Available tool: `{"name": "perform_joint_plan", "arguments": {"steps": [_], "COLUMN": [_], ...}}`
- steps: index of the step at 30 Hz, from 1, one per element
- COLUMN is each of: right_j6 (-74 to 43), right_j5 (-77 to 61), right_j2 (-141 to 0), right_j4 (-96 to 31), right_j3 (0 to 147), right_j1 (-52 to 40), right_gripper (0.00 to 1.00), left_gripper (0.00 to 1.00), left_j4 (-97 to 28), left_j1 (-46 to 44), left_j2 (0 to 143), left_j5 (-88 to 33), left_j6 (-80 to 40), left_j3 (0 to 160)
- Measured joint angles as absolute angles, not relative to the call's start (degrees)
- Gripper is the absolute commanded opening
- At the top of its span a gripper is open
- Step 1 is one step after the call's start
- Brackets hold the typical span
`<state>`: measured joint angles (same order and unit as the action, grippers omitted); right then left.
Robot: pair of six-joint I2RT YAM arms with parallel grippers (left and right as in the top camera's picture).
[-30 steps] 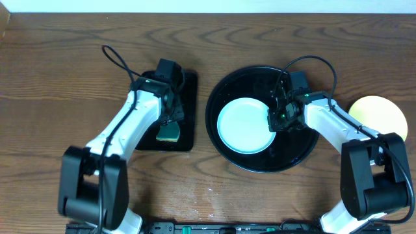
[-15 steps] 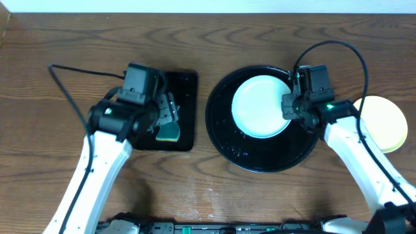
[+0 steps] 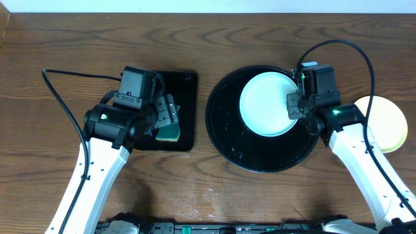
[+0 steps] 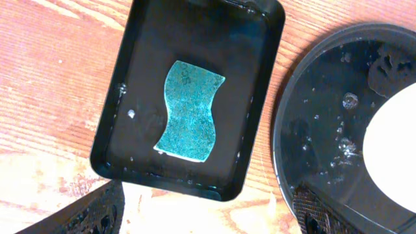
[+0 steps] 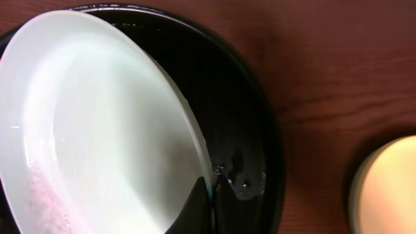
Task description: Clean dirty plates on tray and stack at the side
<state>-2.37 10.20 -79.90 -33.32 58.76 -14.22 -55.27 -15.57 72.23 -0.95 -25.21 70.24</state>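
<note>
1. Since a second ago the white plate (image 3: 266, 104) has been lifted from the middle-left of the round tray (image 3: 224, 140) to its upper right. My left arm has pulled back and up off the sponge.
2. The wooden table (image 3: 208, 39) carries everything.
3. The round tray is glossy black and wet, with droplets on its floor.
4. The rectangular tray (image 3: 185, 84) sits just left of it, apart from it, also wet.
5. The white plate is over the round tray's far-right part. From the wrist cam it looks tipped, and it's clear of the tray floor.
6. The yellow plate (image 3: 383, 123) sits on the table right of the round tray, partly under my right arm.
7. The teal sponge (image 4: 190, 109) lies flat in the rectangular tray, nothing touching it.
8. The right gripper (image 3: 294, 107) is pinched onto the white plate's right rim.
9. The left gripper (image 4: 208, 214) hangs above the rectangular tray's middle, fingers spread wide, holding nothing.
</note>
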Motion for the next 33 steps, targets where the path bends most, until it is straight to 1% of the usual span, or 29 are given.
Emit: {"name": "perform_joint_plan", "arguments": {"steps": [5, 14, 18, 26, 33], "right_j6": [-0.80, 0.14, 0.34, 0.51, 0.80], "right_j5": [17.72, 43.90, 52.53, 67.20, 71.94], "right_j2": [-79.83, -79.44, -79.42, -79.40, -79.37], "right_j4": [-33.85, -35.35, -35.33, -35.29, -35.24], "right_j3": [58.76, 58.76, 58.76, 58.76, 58.76], "right_j1": [-19.57, -38.44, -44.07, -51.16, -52.93], "right_gripper": [0.01, 0.01, 0.01, 0.01, 0.01], "left_gripper": [0.84, 0.84, 0.84, 0.84, 0.84], "left_j4": [-55.27, -55.29, -55.29, -55.29, -55.29], "left_j1": [-15.57, -15.57, -15.57, -15.57, -15.57], "left_j2": [72.23, 72.23, 72.23, 72.23, 72.23], "left_j5": [-0.95, -0.97, -0.97, -0.99, -0.99], "left_j6": [-25.21, -25.21, -25.21, -25.21, -25.21], "left_j3": [70.24, 70.24, 70.24, 70.24, 70.24]}}
